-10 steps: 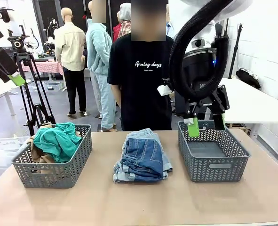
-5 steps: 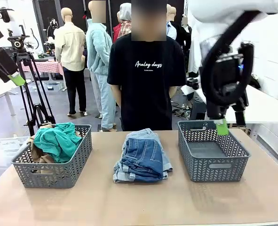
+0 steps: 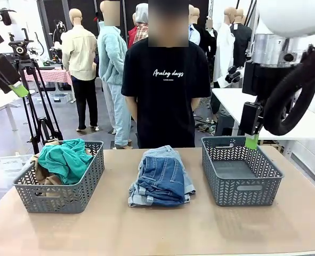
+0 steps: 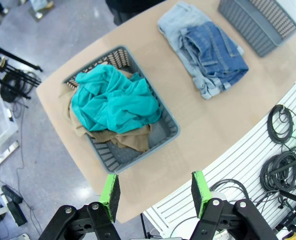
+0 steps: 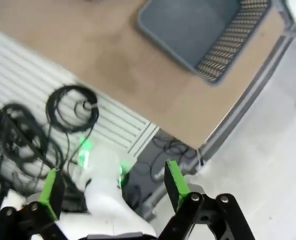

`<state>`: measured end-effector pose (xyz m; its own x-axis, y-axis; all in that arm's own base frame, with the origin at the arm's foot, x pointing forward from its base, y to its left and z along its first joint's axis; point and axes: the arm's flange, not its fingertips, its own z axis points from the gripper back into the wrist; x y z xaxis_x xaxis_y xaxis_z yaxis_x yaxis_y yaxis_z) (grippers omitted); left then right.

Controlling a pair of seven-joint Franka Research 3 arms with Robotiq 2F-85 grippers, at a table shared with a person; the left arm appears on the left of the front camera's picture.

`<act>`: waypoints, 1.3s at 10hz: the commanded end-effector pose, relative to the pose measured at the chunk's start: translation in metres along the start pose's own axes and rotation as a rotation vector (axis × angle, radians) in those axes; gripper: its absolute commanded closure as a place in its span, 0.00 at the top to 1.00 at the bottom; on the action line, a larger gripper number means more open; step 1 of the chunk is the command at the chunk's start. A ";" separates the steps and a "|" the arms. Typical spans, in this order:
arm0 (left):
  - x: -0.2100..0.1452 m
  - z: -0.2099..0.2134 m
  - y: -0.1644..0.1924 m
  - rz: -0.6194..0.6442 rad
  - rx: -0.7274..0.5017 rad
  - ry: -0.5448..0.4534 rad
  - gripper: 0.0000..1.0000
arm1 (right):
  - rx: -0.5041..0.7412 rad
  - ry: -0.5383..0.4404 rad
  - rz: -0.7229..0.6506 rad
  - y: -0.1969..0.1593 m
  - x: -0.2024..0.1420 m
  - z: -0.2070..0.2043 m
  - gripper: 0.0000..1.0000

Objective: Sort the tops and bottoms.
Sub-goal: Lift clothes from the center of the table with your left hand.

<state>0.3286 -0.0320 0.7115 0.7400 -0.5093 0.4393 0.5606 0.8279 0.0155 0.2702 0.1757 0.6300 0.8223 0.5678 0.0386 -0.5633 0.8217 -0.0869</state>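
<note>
Your denim shorts stack [image 3: 161,178] sits at table [image 3: 109,229] centre, long axis near edge to far edge, cuffed hems nearward. Left gripper [image 4: 155,190], right gripper [image 5: 112,185]: jaws wide, empty.

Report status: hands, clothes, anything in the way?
Left hand open, high near left basket; right hand open, high by right basket. Tops in left basket; denim shorts stacked mid-table. Person at far edge.
</note>
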 end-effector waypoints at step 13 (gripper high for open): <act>-0.001 0.001 0.000 -0.001 -0.001 0.003 0.75 | 0.062 -0.501 0.112 -0.044 -0.011 -0.048 1.00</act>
<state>0.3286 -0.0319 0.7114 0.7401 -0.5092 0.4393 0.5606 0.8280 0.0154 0.2964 0.1423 0.5891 0.6565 0.5999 0.4574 -0.6161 0.7762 -0.1337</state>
